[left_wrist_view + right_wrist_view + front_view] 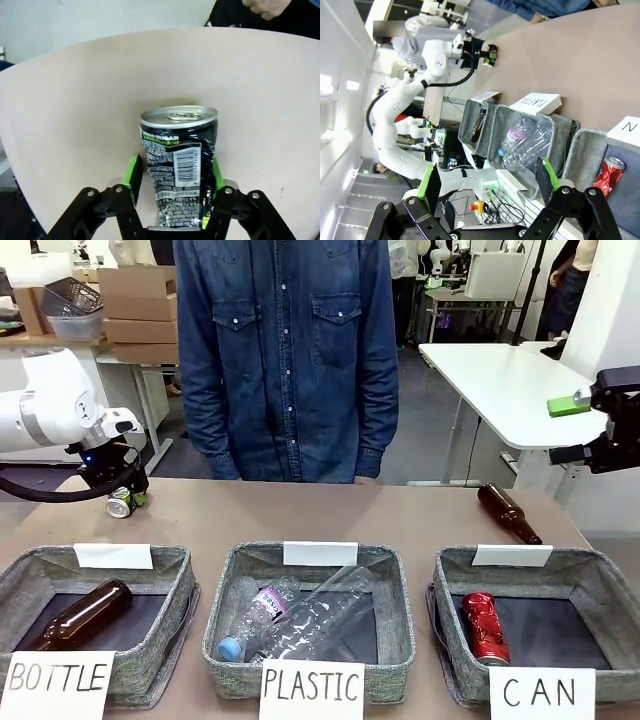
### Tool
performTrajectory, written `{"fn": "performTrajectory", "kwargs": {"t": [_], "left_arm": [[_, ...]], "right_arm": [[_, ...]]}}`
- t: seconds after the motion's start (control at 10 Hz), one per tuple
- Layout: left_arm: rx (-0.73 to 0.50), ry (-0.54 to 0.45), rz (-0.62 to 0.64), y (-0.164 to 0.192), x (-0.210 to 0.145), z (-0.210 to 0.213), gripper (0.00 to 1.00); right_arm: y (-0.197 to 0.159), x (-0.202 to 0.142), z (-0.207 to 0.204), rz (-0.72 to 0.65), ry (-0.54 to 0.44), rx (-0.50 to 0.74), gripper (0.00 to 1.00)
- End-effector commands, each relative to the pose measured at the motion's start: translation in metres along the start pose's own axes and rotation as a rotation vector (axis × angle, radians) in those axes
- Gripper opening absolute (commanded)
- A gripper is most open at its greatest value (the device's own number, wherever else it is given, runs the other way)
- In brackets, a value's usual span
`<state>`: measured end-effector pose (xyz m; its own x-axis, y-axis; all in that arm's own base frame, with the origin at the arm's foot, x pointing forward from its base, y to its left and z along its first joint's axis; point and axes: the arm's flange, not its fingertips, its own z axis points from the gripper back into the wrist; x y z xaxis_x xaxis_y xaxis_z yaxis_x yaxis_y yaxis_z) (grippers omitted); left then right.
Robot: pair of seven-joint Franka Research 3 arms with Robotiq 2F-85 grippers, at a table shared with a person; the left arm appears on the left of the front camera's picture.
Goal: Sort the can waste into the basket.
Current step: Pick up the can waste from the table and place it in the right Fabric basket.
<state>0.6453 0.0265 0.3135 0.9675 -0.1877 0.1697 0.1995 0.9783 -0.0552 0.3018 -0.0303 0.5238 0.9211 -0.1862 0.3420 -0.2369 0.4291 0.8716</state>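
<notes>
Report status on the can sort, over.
Left gripper shut on dark metal can with yellow-green print. Right gripper open, raised. Shiny red dented can in grey woven CAN basket. Brown glass bottle lies behind it.

Bottom of the dark can [179, 165] is hidden behind the left end effector [175, 174] in the wrist view. From the front its print's too tiny to read, and the right end effector [577, 430] runs off the frame edge.

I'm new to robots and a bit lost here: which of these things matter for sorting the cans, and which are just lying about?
Part of the job:
- dark can, gripped by the left gripper
- red can, lying in the CAN basket

Just lying about:
- brown bottle on the table
- BOTTLE basket
- PLASTIC basket with clear bottles
</notes>
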Motion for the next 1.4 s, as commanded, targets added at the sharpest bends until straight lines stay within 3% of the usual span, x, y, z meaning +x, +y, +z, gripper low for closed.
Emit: {"fn": "performTrajectory", "kwargs": {"t": [0.0, 0.5, 0.7, 0.8, 1.0, 1.1, 1.3], "left_arm": [[0.018, -0.015, 0.014, -0.006, -0.011, 0.002, 0.0], [-0.005, -0.011, 0.043, -0.002, -0.017, 0.012, 0.0], [-0.107, 0.006, 0.052, 0.005, -0.038, 0.05, 0.0], [-0.178, 0.022, 0.02, 0.0, -0.068, 0.092, 0.0], [-0.288, -0.098, -0.161, -0.029, -0.163, 0.199, 0.0], [-0.359, -0.172, -0.263, -0.051, -0.218, 0.232, 0.0], [-0.53, -0.19, -0.463, -0.074, -0.292, 0.238, 0.0]], "right_arm": [[0.001, 0.001, 0.001, 0.016, 0.01, -0.005, 1.0], [0.001, 0.001, 0.001, 0.016, 0.01, -0.005, 1.0], [0.001, 0.001, 0.001, 0.016, 0.01, -0.005, 1.0], [0.001, 0.001, 0.001, 0.016, 0.01, -0.005, 1.0], [0.001, 0.001, 0.001, 0.016, 0.01, -0.005, 1.0], [0.001, 0.001, 0.001, 0.016, 0.01, -0.005, 1.0], [0.001, 0.001, 0.001, 0.016, 0.01, -0.005, 1.0]]}}
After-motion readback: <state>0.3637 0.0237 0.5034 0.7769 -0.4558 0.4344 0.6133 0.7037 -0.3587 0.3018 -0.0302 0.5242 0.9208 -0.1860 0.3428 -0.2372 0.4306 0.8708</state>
